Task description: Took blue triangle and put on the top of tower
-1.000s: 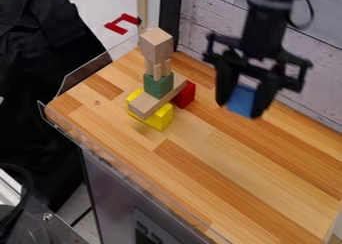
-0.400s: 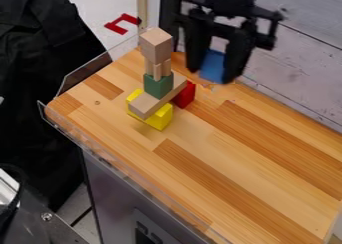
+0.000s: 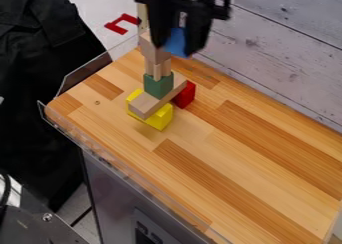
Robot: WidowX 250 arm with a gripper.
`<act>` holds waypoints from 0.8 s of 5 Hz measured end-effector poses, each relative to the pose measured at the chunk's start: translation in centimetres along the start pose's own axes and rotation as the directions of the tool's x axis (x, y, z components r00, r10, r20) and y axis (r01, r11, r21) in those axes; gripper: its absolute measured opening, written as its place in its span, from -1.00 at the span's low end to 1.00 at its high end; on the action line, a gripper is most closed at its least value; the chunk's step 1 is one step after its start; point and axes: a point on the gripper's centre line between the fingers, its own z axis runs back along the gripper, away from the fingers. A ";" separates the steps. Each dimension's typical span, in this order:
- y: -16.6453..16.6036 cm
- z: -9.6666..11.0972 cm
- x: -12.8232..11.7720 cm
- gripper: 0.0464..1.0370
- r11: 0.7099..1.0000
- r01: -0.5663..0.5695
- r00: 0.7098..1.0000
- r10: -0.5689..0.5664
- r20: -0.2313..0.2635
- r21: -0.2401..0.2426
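Camera view, looking down at a slant and read as a clock face: the black two-finger robot gripper (image 3: pixel 176 47) hangs at 12 o'clock, its fingers closed around a blue block (image 3: pixel 177 41). The block's visible face is four-sided, a little taller than wide; its long axis seems to run up and down, along the fingers, toward 6 o'clock. Its lower edge slopes down toward 4 o'clock. The fingers cover its sides, so whether it has a triangular point, and where that faces, cannot be told.

Just left of the blue block is the tower's top piece, a pale wooden block (image 3: pixel 148 47), partly behind a finger; whether they touch is unclear. Beneath it stand slim, pale wooden posts (image 3: pixel 157 69), then a dark green block (image 3: pixel 159 86). That rests on a pale wooden plank (image 3: pixel 145 106), pointing from 8 to 2 o'clock, over a yellow block (image 3: pixel 160 119) and beside a red block (image 3: pixel 186 95). All stand on a striped wooden countertop (image 3: pixel 234 163). A red bracket-shaped piece (image 3: pixel 120 24) lies toward 11 o'clock.
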 end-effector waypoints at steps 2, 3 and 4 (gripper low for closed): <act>2.7 1.6 0.2 -0.01 1.000 -0.012 1.000 0.012 0.026 -0.001; 3.4 2.1 0.4 -0.01 1.000 0.001 0.999 -0.001 0.041 0.009; 4.0 0.9 1.3 -0.01 1.000 0.020 1.000 -0.020 0.007 -0.013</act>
